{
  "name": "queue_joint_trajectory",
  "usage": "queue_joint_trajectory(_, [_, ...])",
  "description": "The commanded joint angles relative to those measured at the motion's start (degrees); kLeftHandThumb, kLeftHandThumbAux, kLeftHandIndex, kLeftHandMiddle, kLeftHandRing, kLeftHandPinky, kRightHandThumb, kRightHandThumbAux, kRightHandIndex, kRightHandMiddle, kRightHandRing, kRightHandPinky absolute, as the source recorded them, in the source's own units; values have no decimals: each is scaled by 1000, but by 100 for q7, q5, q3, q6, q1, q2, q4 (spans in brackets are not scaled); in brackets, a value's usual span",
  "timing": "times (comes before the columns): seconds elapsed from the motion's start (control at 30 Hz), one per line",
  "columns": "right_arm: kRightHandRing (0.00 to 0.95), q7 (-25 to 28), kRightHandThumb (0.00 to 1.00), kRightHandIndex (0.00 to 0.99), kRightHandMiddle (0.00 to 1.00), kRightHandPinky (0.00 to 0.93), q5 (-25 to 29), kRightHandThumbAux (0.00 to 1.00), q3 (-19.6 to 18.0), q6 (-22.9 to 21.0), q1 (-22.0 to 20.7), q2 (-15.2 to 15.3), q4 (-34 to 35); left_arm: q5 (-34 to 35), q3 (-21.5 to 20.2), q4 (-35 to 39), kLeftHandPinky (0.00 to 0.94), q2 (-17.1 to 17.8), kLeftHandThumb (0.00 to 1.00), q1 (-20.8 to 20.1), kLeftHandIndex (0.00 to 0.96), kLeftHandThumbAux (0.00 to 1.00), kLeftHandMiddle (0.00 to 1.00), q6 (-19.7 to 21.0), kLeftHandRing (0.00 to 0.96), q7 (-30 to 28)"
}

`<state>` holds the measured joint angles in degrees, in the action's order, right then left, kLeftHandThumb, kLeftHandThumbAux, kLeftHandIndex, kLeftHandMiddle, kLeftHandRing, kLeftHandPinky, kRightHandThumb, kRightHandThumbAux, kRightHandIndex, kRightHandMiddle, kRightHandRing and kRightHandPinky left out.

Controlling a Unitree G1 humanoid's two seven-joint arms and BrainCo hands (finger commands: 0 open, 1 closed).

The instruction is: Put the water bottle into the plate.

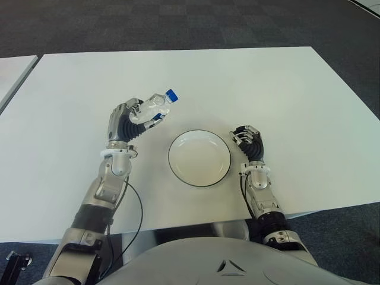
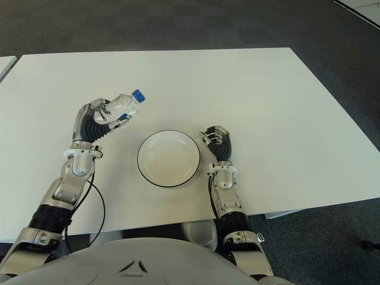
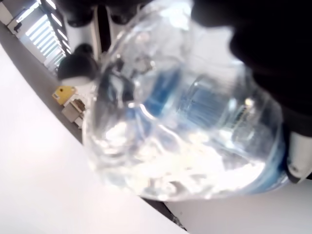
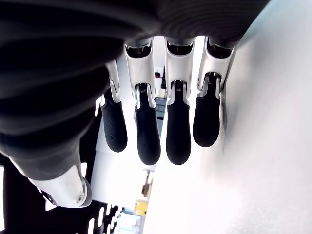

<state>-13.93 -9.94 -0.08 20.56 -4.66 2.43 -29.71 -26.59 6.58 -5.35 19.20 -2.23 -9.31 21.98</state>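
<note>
A clear plastic water bottle (image 1: pixel 155 105) with a blue cap is held tilted above the table, cap pointing up and to the right. My left hand (image 1: pixel 132 119) is shut on its body, left of the plate. In the left wrist view the bottle (image 3: pixel 185 126) fills the picture, pressed against the dark fingers (image 3: pixel 263 44). The white plate (image 1: pixel 199 158) with a dark rim lies bare on the table, between my two hands. My right hand (image 1: pixel 247 142) shows just right of the plate, its fingers (image 4: pixel 178 126) curled around nothing.
The white table (image 1: pixel 237 83) stretches wide behind the plate and to both sides. Its front edge runs close to my body. Another white table's corner (image 1: pixel 12 74) shows at far left. Dark carpet lies beyond.
</note>
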Motion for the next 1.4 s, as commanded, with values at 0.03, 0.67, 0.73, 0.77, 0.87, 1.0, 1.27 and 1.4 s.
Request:
queue_joint_trajectory(0.03, [511,82,701,420,489,518,61,732,-6,-226,109,-26,-177,-188,85,321,809,-100,852,-1,395,670,530,-13,876,-133])
queue_joint_trajectory(0.67, [489,165,703,420,473,486,132,731,-60,-191,100,-58,-230,-842,812,701,817,-347,852,-39,397,669,532,-125,867,-663])
queue_joint_trajectory(0.73, [488,157,703,420,472,486,122,731,-62,-206,105,-62,-216,-931,929,679,817,-349,852,-23,398,668,534,-117,866,-769])
queue_joint_trajectory(0.77, [485,151,703,420,471,479,115,731,-62,-228,110,-66,-200,-945,1008,668,818,-336,852,-14,398,668,535,-107,865,-889])
queue_joint_trajectory(0.87, [480,144,703,420,468,477,107,731,-66,-262,118,-72,-178,-940,1094,664,820,-319,852,-1,399,668,537,-89,863,-1094])
queue_joint_trajectory(1.0, [484,139,703,420,469,487,109,731,-72,-275,133,-83,-148,-1000,1222,622,818,-286,852,-9,399,668,537,-83,859,-1330])
queue_joint_trajectory(1.27, [493,137,703,420,474,495,101,732,-71,-295,166,-97,-88,-1565,1655,386,799,-288,851,-8,398,668,536,65,846,-1433])
queue_joint_trajectory(1.4, [495,157,702,420,478,497,116,731,-78,-255,164,-99,-106,-1920,1866,303,792,-250,851,-22,397,669,533,200,837,-1474])
